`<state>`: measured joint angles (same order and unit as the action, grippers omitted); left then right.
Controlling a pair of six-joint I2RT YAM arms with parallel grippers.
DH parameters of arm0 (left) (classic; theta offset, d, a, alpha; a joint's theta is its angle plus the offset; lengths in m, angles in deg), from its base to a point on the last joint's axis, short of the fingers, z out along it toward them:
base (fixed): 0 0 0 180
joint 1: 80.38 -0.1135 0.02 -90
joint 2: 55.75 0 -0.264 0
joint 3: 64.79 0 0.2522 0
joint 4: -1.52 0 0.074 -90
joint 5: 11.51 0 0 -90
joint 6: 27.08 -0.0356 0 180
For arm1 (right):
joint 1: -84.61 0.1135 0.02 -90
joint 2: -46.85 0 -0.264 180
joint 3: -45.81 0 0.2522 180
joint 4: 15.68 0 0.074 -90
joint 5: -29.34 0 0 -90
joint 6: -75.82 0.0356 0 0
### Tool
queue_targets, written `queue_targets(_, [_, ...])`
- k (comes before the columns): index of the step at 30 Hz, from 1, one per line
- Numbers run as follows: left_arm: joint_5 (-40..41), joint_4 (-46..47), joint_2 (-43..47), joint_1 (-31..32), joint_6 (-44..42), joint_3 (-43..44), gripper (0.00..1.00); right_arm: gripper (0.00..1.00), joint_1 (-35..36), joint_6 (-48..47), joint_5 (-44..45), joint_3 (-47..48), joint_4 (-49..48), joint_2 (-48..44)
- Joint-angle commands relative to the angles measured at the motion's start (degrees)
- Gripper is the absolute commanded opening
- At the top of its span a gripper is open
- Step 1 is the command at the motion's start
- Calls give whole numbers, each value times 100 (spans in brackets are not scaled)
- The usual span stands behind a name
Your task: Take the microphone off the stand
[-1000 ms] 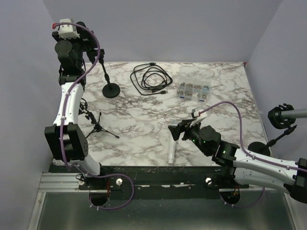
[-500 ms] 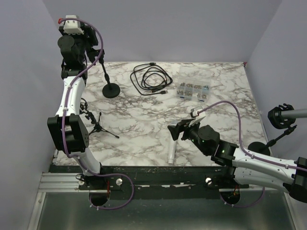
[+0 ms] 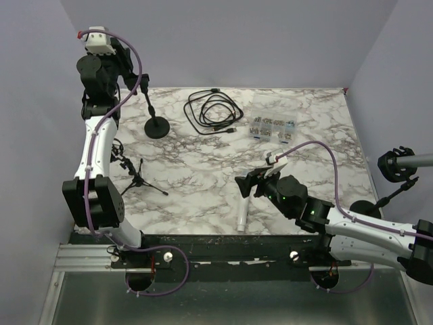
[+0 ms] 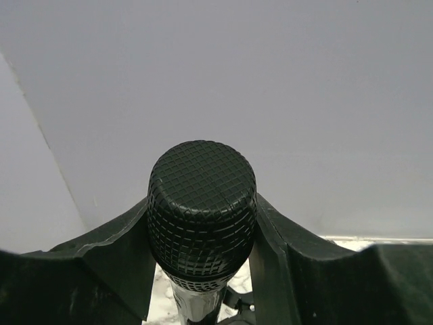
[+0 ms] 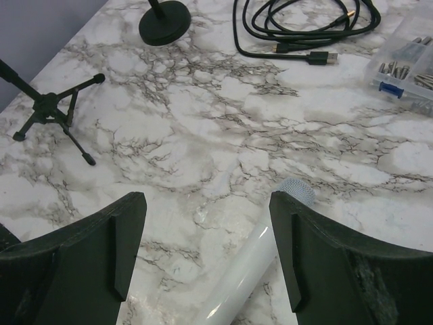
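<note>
A black microphone [image 4: 201, 210] with a mesh head stands upright in the left wrist view, its silver neck running down into the clip of the stand [image 3: 157, 127]. That stand has a round black base at the table's far left, also seen in the right wrist view [image 5: 164, 22]. My left gripper [image 4: 201, 233] is shut on the microphone's head, both fingers pressed against its sides. From above, the left gripper [image 3: 125, 68] sits high over the stand's slanted pole and hides the microphone. My right gripper [image 3: 247, 186] hangs open near the front edge.
A white microphone [image 5: 250, 271] lies on the marble under the open right gripper [image 5: 206, 250]. A small black tripod [image 3: 135, 177] stands at the left. A coiled black cable [image 3: 213, 112] and a clear parts box [image 3: 272, 127] lie at the back. Another stand [image 3: 399, 166] sits at the right edge.
The left gripper's fingers have closed onto the black microphone's head, and its wrist shifted slightly at the top of the stand. The right arm has barely moved.
</note>
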<state>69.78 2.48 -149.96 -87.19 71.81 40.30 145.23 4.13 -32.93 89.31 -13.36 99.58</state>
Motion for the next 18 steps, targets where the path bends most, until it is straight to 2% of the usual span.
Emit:
queue_targets(1, [-272,-170,882,74,407,-563,0,81,-39,-63,-125,228,-96,19])
queue_targets(4, [-190,-502,1225,274,233,-828,0,81,-37,32,-286,352,-32,94])
queue_targets(8, [-78,-882,1759,509,501,-1298,0,81,-41,246,-522,469,11,186])
queue_targets(11, [258,-1263,2189,662,955,-1622,0,81,-40,418,-714,619,55,354])
queue_targets(15, [824,-2186,2574,1156,1138,-1696,0,81,-39,493,-981,841,7,701])
queue_targets(18, [1230,-2474,2926,1441,1159,-1854,0,81,-35,476,-1109,1124,74,1040])
